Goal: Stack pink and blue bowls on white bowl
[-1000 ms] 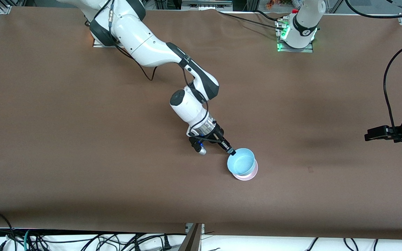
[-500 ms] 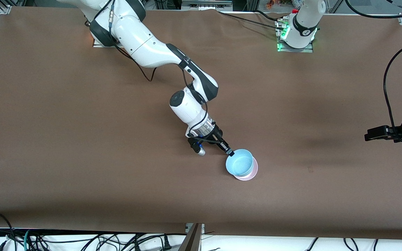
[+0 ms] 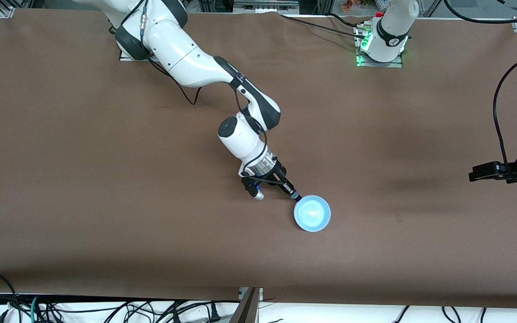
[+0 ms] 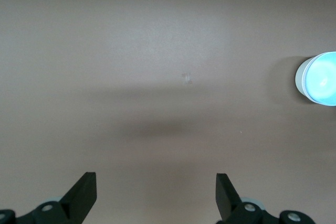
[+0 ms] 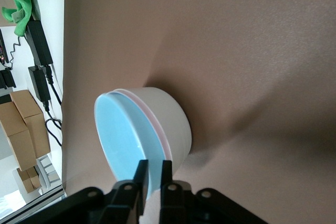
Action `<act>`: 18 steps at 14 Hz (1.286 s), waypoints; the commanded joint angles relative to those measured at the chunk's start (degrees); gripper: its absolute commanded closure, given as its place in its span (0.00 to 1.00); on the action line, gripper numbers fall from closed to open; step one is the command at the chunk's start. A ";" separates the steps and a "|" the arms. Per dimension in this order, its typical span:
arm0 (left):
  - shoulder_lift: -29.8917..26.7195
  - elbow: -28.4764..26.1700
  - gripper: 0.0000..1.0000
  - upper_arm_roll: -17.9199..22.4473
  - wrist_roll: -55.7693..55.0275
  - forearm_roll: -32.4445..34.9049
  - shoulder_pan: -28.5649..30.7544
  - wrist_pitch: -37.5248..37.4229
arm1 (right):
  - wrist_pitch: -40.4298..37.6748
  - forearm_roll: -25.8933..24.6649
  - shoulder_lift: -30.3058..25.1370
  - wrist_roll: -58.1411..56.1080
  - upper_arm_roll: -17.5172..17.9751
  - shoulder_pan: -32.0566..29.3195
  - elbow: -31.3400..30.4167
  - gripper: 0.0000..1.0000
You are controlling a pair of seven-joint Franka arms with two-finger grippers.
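The brown bench (image 3: 106, 179) carries only 1 stack, near its middle. The blue bowl (image 3: 312, 213) sits nested in the pink bowl (image 5: 149, 116), itself inside the white bowl (image 5: 170, 119); only the right wrist view shows those 2 lower rims. The right hand (image 3: 297, 197) has just let go of the blue bowl's rim, fingers (image 5: 140, 179) narrowly parted. The left hand (image 4: 155, 195) waits spread over bare bench toward the left arm's end.

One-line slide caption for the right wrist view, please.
Right tool at the rim of the blue bowl, nested with the pink bowl in the white bowl.
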 commanded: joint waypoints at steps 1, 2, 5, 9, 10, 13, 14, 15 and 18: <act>-1.65 -1.55 0.00 0.34 1.02 -0.18 0.19 -0.37 | 0.39 -0.13 1.45 0.27 -0.04 0.44 2.82 0.67; -1.65 -1.55 0.00 0.34 1.11 -0.09 0.19 -0.37 | 0.13 -0.13 1.19 0.54 0.22 0.44 2.82 0.64; -1.65 -1.63 0.00 0.34 1.11 -0.18 0.19 -0.37 | -2.84 -0.04 -1.79 0.63 0.05 0.09 2.73 0.40; -1.65 -1.55 0.00 0.34 1.11 -0.09 0.19 -0.28 | -16.79 -0.57 -9.43 -0.95 -4.07 -2.19 2.38 0.00; -1.65 -1.55 0.00 0.43 1.11 -0.09 0.19 -0.28 | -21.36 -1.79 -10.93 -2.61 -5.21 -2.72 2.29 0.00; -1.65 -1.55 0.00 0.34 1.11 -0.09 0.19 -0.19 | -39.01 -3.39 -20.48 -12.34 -10.30 -3.34 -3.83 0.00; -1.65 -1.55 0.00 0.43 1.11 0.00 0.19 -0.19 | -43.77 -3.21 -24.44 -16.82 -11.80 -3.43 -7.26 0.00; -1.57 -1.55 0.00 0.43 1.02 0.08 0.19 -0.19 | -47.64 -3.04 -28.92 -20.86 -13.65 -3.52 -11.38 0.00; -1.65 -1.63 0.00 0.34 1.11 2.01 0.02 -0.19 | -51.37 -3.03 -43.15 -33.70 -17.96 -3.52 -28.06 0.00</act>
